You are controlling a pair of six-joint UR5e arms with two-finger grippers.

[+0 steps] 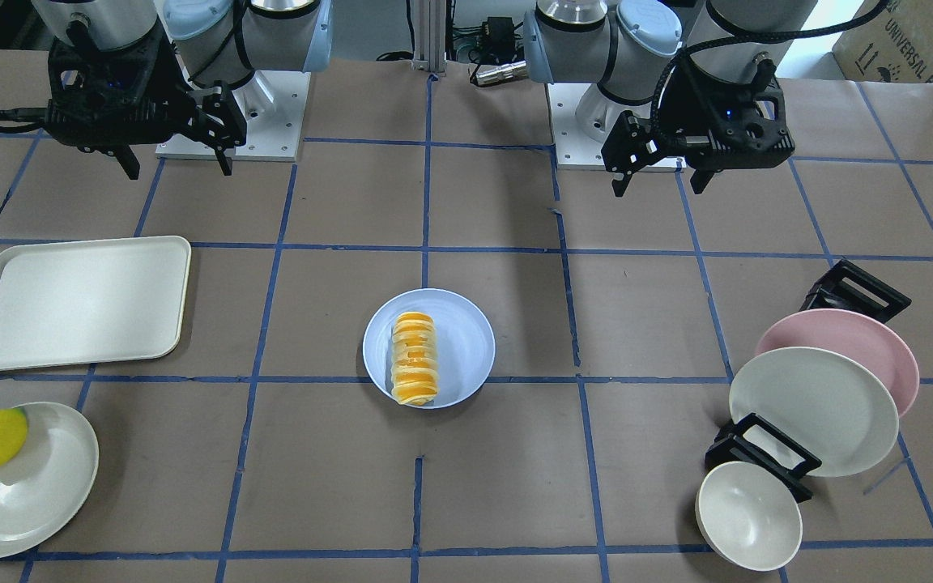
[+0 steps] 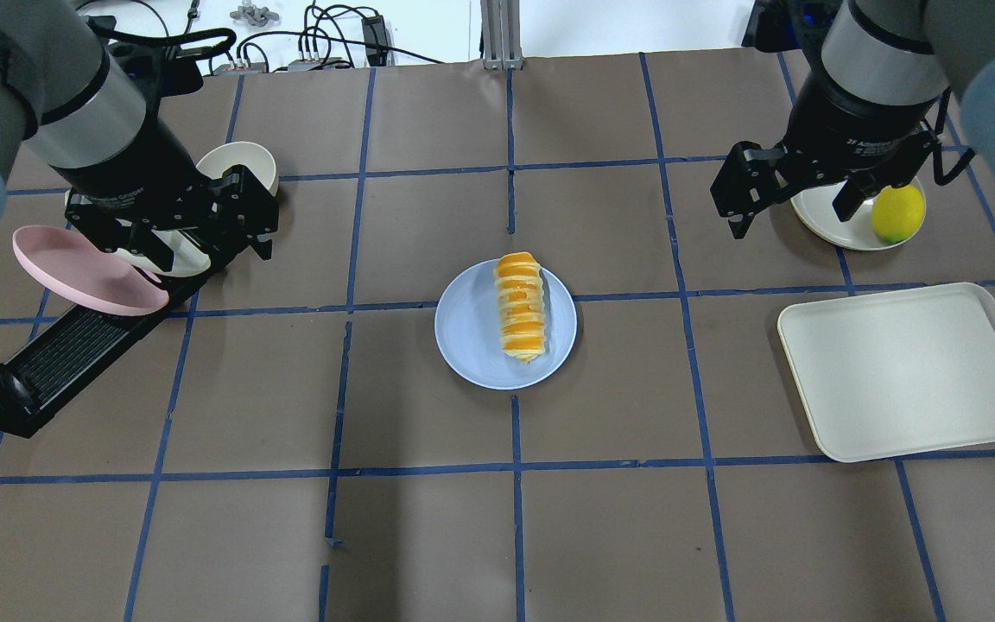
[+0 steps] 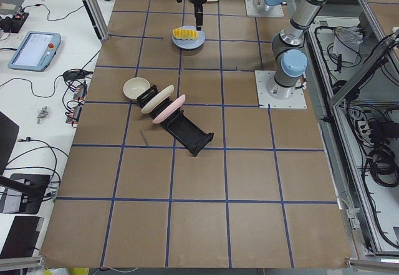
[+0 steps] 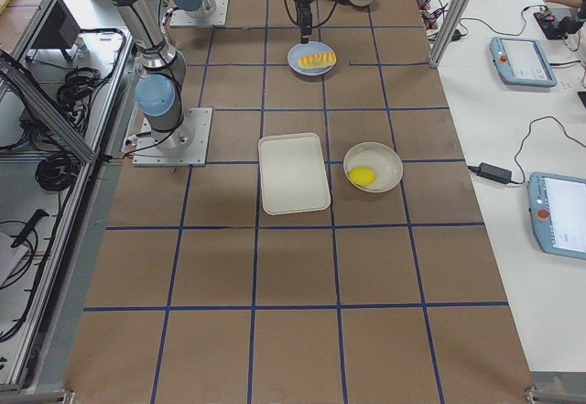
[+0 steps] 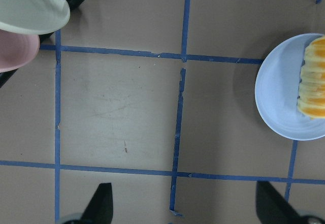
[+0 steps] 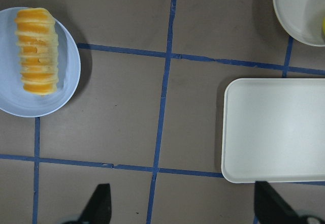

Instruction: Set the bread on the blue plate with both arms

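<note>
The orange-and-cream striped bread (image 1: 414,359) lies along the middle of the pale blue plate (image 1: 466,348) at the table's centre. Both also show in the overhead view, the bread (image 2: 522,307) on the plate (image 2: 467,333). My left gripper (image 2: 212,255) is open and empty, raised above bare table to the plate's left. My right gripper (image 2: 789,222) is open and empty, raised well to the plate's right beside the lemon's plate. The left wrist view shows the bread (image 5: 313,92) at its right edge. The right wrist view shows the bread (image 6: 35,51) at its upper left.
A cream tray (image 2: 908,371) lies on the right side. A yellow lemon (image 2: 897,213) sits on a cream plate (image 1: 37,494) beyond it. On the left, a black rack (image 2: 57,354) holds a pink plate (image 1: 879,340) and a cream plate (image 1: 815,409). A cream bowl (image 1: 746,514) stands beside it.
</note>
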